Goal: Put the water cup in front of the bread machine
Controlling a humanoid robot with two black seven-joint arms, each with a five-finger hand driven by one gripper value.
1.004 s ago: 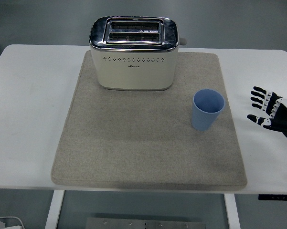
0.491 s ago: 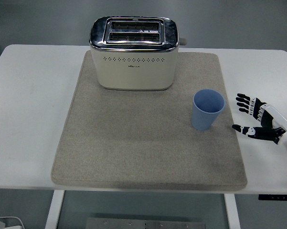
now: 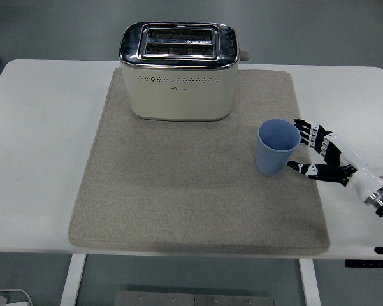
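right hand (image 3: 318, 155) spread wide — just beside cup (image 3: 277, 146)

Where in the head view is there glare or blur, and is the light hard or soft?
Head view: soft, even light; only faint shadows beside the blue cup and the toaster; bright reflections on the toaster's chrome top; right hand sharp, no visible motion blur.

Blue cup (image 3: 278, 146): plain plastic tumbler, upright, open top, looks empty, on right part of the mat, right of and nearer than the toaster. Toaster (image 3: 178, 71): cream body, chrome top, two slots, upright at mat's far edge, long side facing the camera.
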